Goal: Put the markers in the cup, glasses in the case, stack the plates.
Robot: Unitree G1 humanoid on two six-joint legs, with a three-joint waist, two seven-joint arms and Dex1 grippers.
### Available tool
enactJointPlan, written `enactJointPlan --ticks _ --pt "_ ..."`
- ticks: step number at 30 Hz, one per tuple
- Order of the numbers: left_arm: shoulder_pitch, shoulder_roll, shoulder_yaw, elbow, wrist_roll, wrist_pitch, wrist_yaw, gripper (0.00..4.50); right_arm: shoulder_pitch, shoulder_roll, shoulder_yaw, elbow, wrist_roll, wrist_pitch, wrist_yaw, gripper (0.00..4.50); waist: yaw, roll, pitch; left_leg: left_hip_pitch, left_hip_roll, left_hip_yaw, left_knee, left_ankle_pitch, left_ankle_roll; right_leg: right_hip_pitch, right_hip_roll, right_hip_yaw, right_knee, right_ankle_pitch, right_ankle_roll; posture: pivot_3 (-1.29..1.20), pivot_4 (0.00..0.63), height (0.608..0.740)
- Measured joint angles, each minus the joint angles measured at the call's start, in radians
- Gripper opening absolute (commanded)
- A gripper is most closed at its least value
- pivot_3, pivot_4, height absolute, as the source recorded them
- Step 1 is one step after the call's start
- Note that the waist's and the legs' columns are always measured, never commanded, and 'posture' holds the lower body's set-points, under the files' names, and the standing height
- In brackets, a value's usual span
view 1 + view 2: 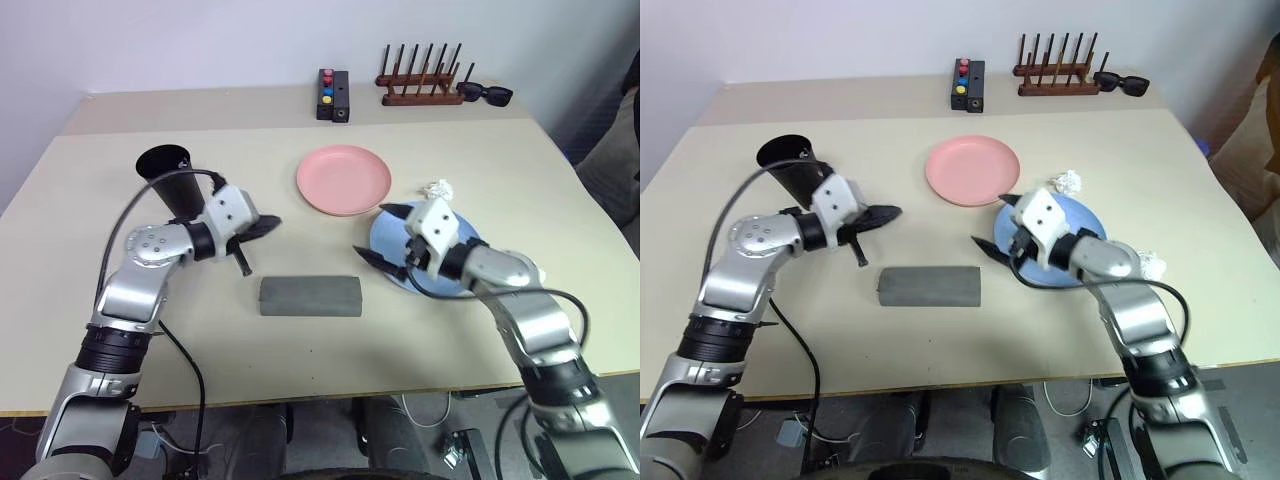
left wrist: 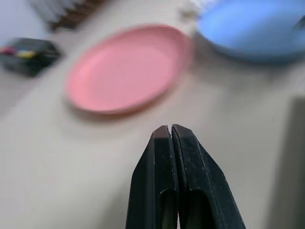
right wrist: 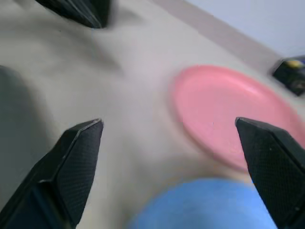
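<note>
The black cup (image 1: 170, 175) stands at the left, just behind my left gripper (image 1: 268, 224), which is shut with nothing between its fingers. My left gripper (image 2: 170, 129) points toward the pink plate (image 1: 343, 178) at the table's middle. The light blue plate (image 1: 440, 282) lies to the right of the pink one. My right gripper (image 1: 380, 233) hovers open over the blue plate's left rim, holding nothing. The grey case (image 1: 310, 296) lies closed in front, between both arms. The markers are out of view.
A black box with coloured buttons (image 1: 333, 95), a wooden peg rack (image 1: 420, 85) and black sunglasses (image 1: 486, 95) sit along the far edge. A crumpled white scrap (image 1: 438, 188) lies behind the blue plate, and another white scrap (image 1: 1150, 265) lies right of it.
</note>
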Motion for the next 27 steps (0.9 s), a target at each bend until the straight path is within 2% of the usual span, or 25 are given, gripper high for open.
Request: enactJointPlan --ticks 5,10,14,17,24,27 --pt "0.128 -0.017 0.128 -0.025 -0.12 0.025 0.024 0.03 -0.157 0.085 0.104 0.275 -0.156 -0.108 -0.065 4.5 -0.008 0.0 0.0 -0.001 0.0 0.0 -0.001 0.0 0.0 -0.001 -0.001 0.0 -0.001 0.0 0.0 0.0 0.15 0.739" --pt "0.315 -0.017 0.173 -0.16 -0.223 0.039 -0.006 0.03 -0.277 0.132 0.189 0.533 -0.281 -0.232 -0.083 4.5 -0.012 0.0 0.0 -0.001 -0.001 0.0 -0.002 0.0 0.0 -0.001 -0.001 0.0 -0.001 0.0 0.0 0.0 0.15 0.739" --pt "0.385 -0.018 0.187 -0.252 -0.274 0.076 0.011 0.03 -0.356 0.168 0.219 0.701 -0.342 -0.327 -0.102 4.5 -0.01 0.0 0.0 -0.001 -0.001 0.0 -0.001 0.0 0.0 -0.001 -0.001 0.0 -0.001 0.0 0.0 0.0 0.15 0.739" --pt "0.413 -0.018 0.192 -0.3 -0.288 0.098 0.036 0.0 -0.398 0.19 0.224 0.797 -0.37 -0.384 -0.123 3.69 -0.012 0.0 0.0 0.0 -0.001 0.0 -0.001 0.0 0.0 0.0 -0.001 0.0 -0.001 0.0 0.0 0.0 0.15 0.739" --pt "0.469 -0.016 0.187 -0.319 -0.286 0.108 0.061 0.0 -0.443 0.216 0.246 0.936 -0.445 -0.506 -0.173 0.07 -0.011 0.0 0.0 0.0 -0.001 0.0 -0.002 0.0 0.0 0.0 0.0 0.0 -0.001 -0.001 -0.002 0.0 0.15 0.739" --pt "0.467 -0.016 0.186 -0.323 -0.286 0.112 0.069 0.0 -0.447 0.225 0.25 0.953 -0.464 -0.537 -0.19 0.02 -0.012 0.0 0.0 0.001 0.0 0.0 -0.002 0.0 0.0 0.0 0.0 0.0 -0.001 -0.001 -0.002 0.0 0.15 0.739"
